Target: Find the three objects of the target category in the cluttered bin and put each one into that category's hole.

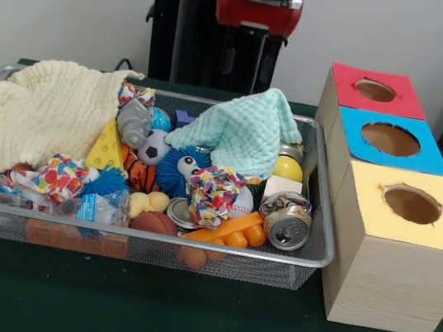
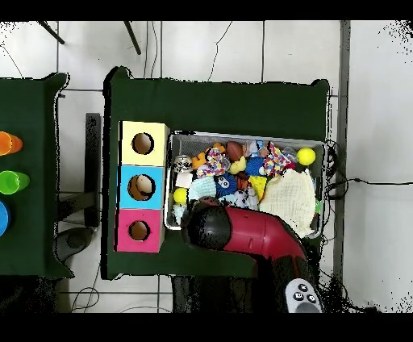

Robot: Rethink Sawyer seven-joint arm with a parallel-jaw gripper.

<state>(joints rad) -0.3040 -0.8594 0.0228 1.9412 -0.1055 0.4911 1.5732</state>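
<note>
From the front, the red and black arm (image 1: 259, 5) hangs at the top edge behind the wire-mesh bin (image 1: 322, 231); its gripper tips are not visible here, so whether the jaws are spread or pressed together cannot be told. Below and in front of the arm, the bin is heaped with toys. A pale yellow cloth (image 1: 46, 115) covers the left part, a mint green cloth (image 1: 247, 132) lies almost straight under the arm. Further toward the camera sit a blue spiky ball (image 1: 177, 172), a yellow cheese wedge (image 1: 108, 147), an orange carrot-shaped toy (image 1: 229, 230) and a shiny drink can (image 1: 287, 220) at the near right corner. One see-through bottle with a blue label (image 1: 99, 206) lies on its side at the near rim, left of centre, well away from the arm. Other bottles cannot be made out. To the right, beside the bin, stands the wooden box; its blue-surround hole (image 1: 390, 139) is between the red-surround hole (image 1: 375, 90) and the yellow-surround hole (image 1: 412, 205).

From overhead, the arm (image 2: 242, 230) reaches over the bin's edge nearest the robot, its dark head hiding the gripper. The bin (image 2: 242, 137) extends beyond it. The blue-surround hole (image 2: 143, 187) lies off to the side of the arm's head, apart from it.
</note>
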